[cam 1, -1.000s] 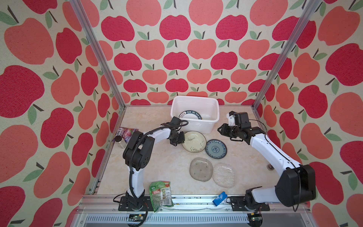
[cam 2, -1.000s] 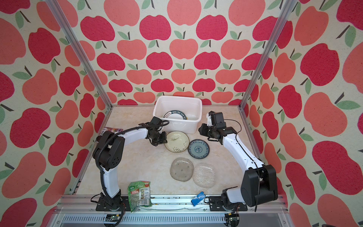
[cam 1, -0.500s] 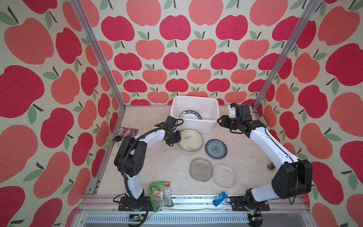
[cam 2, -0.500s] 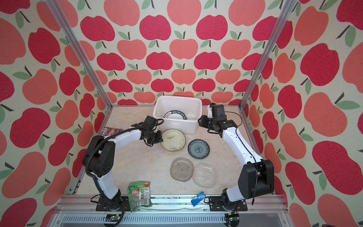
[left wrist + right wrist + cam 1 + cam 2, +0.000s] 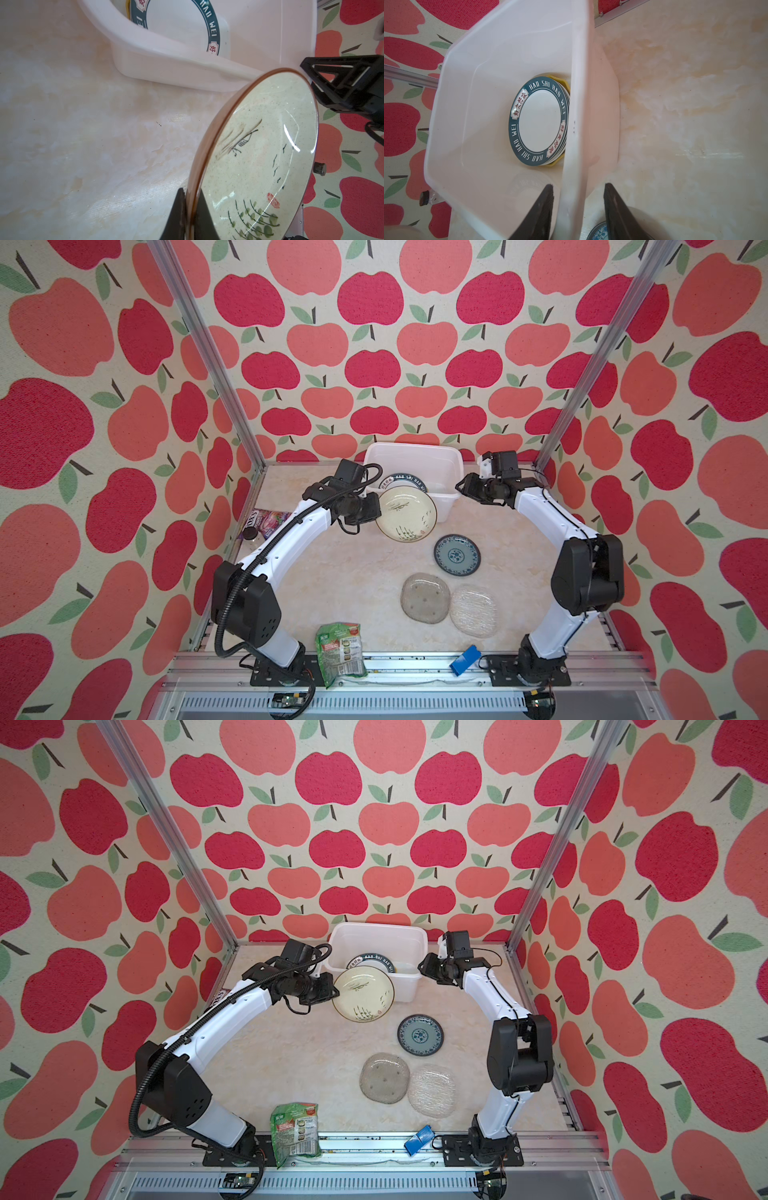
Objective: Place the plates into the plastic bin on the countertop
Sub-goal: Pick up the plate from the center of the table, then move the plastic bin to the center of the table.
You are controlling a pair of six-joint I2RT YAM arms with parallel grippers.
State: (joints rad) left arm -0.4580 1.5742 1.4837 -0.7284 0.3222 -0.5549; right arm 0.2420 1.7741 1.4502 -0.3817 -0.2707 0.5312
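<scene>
Beige countertop (image 5: 332, 572), apple-print walls (image 5: 374, 344). Left gripper (image 5: 189, 199) clamped on cream plate (image 5: 406, 512) rim — plate now lifted off countertop, tilted, just beside bin (image 5: 415, 446). Right gripper (image 5: 578, 187) has opened, straddling bin wall, gripping nothing. Drop-in likely next.

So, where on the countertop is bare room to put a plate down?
The widest bare patch of countertop lies between the left arm, the green packet and the grey glass plate. A narrower strip runs between the blue plate and the right arm. It is crowded where the clear glass plate sits beside the grey one, near the blue plate.
</scene>
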